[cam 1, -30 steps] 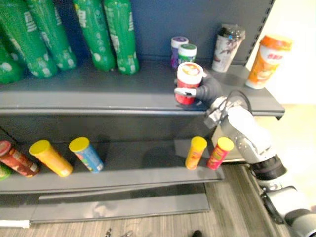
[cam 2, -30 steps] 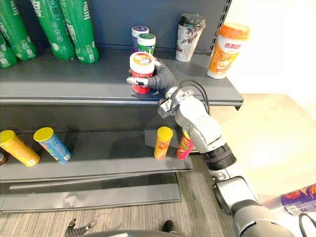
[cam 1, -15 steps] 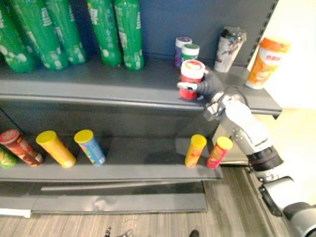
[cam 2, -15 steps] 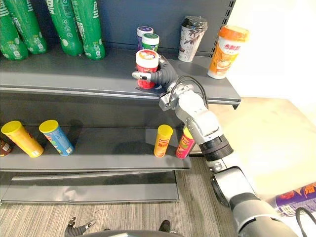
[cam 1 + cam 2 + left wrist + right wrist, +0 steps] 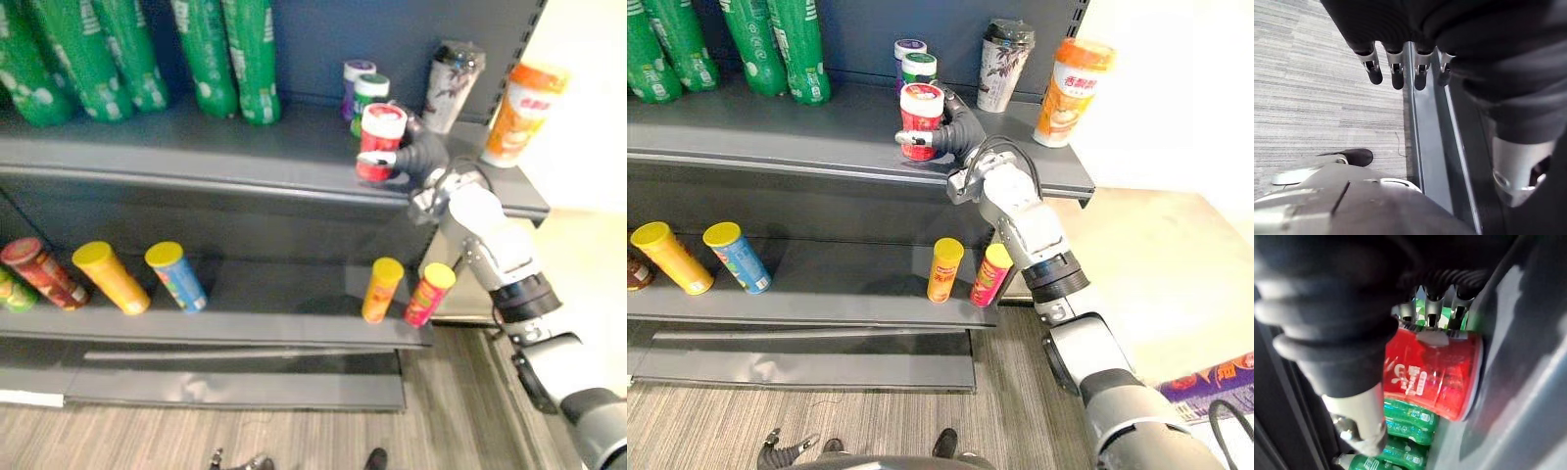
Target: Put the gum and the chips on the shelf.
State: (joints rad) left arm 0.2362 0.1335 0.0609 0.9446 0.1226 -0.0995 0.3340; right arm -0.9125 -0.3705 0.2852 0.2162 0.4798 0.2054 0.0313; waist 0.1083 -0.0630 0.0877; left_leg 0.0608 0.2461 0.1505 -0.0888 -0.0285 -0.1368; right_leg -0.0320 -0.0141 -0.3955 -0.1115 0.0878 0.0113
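A red gum jar with a white lid stands near the front edge of the top shelf. My right hand reaches in from the right, its fingers behind the jar and its thumb across the front. In the right wrist view the fingers lie on the red jar. Chips cans lean on the lower shelf: a yellow one and a red one below my arm. My left hand hangs over the floor, fingers relaxed and holding nothing.
Purple and green gum jars stand just behind the red one. Two drink cups are at the shelf's right end, green bottles at the left. More chips cans lean at the lower left.
The whole view has shifted. Against the shelf, my right hand has carried the red jar a little further back, closer to the green jar.
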